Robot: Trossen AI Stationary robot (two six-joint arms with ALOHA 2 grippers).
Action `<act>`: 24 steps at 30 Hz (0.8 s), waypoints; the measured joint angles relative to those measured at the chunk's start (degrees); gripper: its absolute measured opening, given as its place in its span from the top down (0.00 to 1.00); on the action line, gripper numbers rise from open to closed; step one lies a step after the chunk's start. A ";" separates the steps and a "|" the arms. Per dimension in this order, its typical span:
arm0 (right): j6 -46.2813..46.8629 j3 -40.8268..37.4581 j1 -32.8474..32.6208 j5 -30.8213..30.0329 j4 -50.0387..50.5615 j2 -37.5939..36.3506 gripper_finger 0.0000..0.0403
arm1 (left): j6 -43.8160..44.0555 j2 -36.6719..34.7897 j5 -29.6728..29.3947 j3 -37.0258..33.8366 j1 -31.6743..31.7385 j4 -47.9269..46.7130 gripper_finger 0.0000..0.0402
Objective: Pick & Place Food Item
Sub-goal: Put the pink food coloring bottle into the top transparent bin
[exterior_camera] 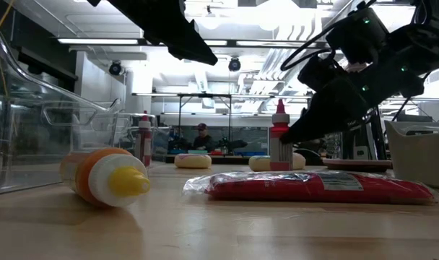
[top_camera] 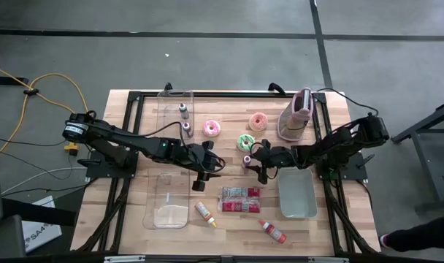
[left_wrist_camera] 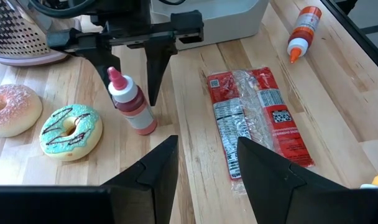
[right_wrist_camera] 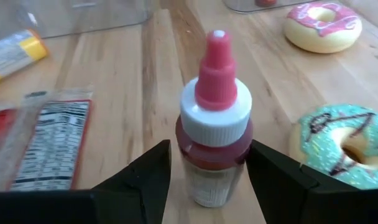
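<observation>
A small red sauce bottle [right_wrist_camera: 214, 149] with a white collar and pink tip stands upright on the wooden table [top_camera: 134, 146], beside a green-iced donut [right_wrist_camera: 341, 143]. My right gripper [right_wrist_camera: 211, 155] is open and low over the table. Its fingers stand on either side of the bottle's body, close to it; I see no plain touch. In the high view the bottle [top_camera: 247, 159] sits just left of that gripper [top_camera: 257, 164]. My left gripper [left_wrist_camera: 204, 149] hangs open above the table near the centre [top_camera: 207, 166], with nothing between its fingers. A red food packet [left_wrist_camera: 254, 118] lies flat in front of it.
A pink donut [top_camera: 211, 129] and a peach donut [top_camera: 258, 121] lie farther back. Two orange-bodied bottles [top_camera: 205, 212] [top_camera: 273, 231] lie near the front edge. Clear bins [top_camera: 174, 109] [top_camera: 169, 199] stand at left, a grey bin [top_camera: 296, 193] at right, and a pink grater-like stand [top_camera: 296, 115] at the back right.
</observation>
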State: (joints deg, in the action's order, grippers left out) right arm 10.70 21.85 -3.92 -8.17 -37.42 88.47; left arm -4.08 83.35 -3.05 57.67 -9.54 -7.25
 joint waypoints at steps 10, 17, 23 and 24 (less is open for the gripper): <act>-0.02 0.00 0.24 0.66 -0.34 0.00 0.57 | 0.02 0.01 -0.01 0.00 0.00 0.00 0.61; -0.02 0.00 0.24 0.66 -0.34 0.00 0.64 | 0.02 0.00 -0.02 0.00 -0.02 -0.02 0.61; -0.02 0.00 0.24 0.66 -0.34 0.00 0.64 | 0.02 0.00 0.00 0.00 -0.02 0.00 0.61; -0.03 0.00 0.24 0.66 -0.38 0.00 0.64 | 0.02 0.02 -0.02 0.00 0.00 0.00 0.61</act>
State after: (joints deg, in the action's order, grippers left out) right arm 10.67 21.85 -3.68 -7.51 -37.80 88.47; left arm -4.05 83.37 -3.07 57.67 -9.54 -7.25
